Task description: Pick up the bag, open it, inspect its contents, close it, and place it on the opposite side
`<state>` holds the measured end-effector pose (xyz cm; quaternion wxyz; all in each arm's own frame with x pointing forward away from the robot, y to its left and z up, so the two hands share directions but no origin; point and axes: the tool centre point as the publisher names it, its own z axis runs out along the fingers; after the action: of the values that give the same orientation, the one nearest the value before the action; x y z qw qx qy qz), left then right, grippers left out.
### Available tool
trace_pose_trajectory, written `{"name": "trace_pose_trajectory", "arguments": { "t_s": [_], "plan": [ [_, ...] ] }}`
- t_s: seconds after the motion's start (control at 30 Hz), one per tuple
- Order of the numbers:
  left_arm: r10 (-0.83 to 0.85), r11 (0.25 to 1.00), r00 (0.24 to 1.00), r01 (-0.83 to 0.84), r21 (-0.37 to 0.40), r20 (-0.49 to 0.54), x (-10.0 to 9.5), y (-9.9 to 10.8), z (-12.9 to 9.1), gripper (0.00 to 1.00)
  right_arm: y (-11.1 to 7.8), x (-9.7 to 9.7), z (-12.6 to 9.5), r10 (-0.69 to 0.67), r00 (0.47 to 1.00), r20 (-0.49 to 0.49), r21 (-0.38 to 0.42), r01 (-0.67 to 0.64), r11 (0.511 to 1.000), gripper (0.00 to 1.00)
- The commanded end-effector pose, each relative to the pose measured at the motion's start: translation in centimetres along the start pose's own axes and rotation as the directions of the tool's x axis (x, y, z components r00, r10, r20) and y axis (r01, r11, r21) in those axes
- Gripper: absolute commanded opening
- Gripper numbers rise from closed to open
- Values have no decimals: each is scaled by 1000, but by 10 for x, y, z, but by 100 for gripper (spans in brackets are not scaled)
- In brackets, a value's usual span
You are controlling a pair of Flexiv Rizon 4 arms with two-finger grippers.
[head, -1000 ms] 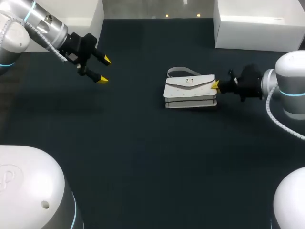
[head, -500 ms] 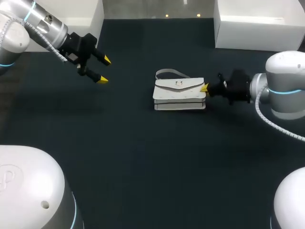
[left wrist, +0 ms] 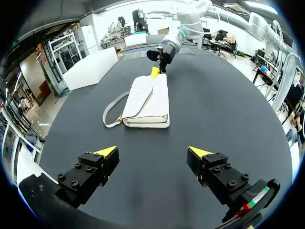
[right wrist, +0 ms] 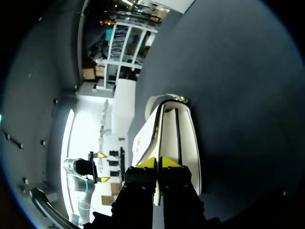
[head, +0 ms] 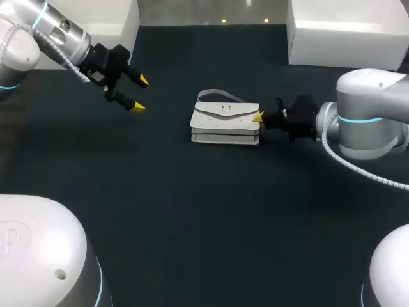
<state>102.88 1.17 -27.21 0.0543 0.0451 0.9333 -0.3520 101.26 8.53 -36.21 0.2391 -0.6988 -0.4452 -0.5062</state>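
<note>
My right end effector (head: 258, 117) was pressed together on the end of the white bag (head: 225, 123). In my right wrist view, the two yellow tips sat close on either side of a thin edge of it. The bag lay flat near the middle of the dark tabletop (head: 192, 211), flap up, with its strap (head: 214, 96) looped out on the far side. My left end effector (head: 131, 94) hung well apart from the bag over the left of the tabletop, fingers spread and holding nothing.

I judged the step to be getting the bag within reach of both arms before opening it. With only a thin edge pinched, I thought the grip could slip or the bag could swing round it. To do it well, I needed to move slowly, keep the bag level and the flap facing my left arm, and watch that the loose strap did not snag.
</note>
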Motion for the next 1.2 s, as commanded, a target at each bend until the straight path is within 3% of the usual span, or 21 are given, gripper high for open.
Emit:
{"name": "trace_pose_trajectory", "arguments": {
  "t_s": [0.03, 0.9, 0.93, 0.97, 1.0, 1.03, 1.07, 1.2],
  "plan": [
    [1, 1000, 1000, -1, 3, 1, 0, 1, 1, 100, -2, 3, 11, -5, 1000, -25, 18, 5, 1000, 0],
    [1, 1000, 1000, -1, 3, 1, 0, 1, 1, 100, -6, 13, 41, -3, 999, -36, 63, 5, 998, 0],
    [1, 1000, 1000, -1, 3, 1, 0, 1, 1, 100, -6, 13, 41, -2, 999, -37, 65, 5, 998, 3],
    [1, 1000, 1000, -1, 3, 1, 0, 1, 1, 100, -7, 13, 42, -2, 999, -37, 66, 5, 998, 15],
    [1, 1000, 1000, -1, 3, 1, 0, 1, 1, 100, -7, 12, 42, -2, 999, -37, 67, 5, 998, 33],
    [1, 1000, 1000, -1, 3, 1, 0, 1, 1, 100, -7, 12, 41, -1, 999, -36, 67, 4, 998, 74],
    [1, 1000, 1000, -1, 3, 1, 0, 1, 1, 100, -6, 12, 40, 0, 999, -35, 66, 2, 998, 100],
    [1, 1000, 1000, -1, 3, 1, 0, 1, 1, 100, 2, 14, 24, -25, 1000, -6, 30, 25, 999, 100]
  ]
}}
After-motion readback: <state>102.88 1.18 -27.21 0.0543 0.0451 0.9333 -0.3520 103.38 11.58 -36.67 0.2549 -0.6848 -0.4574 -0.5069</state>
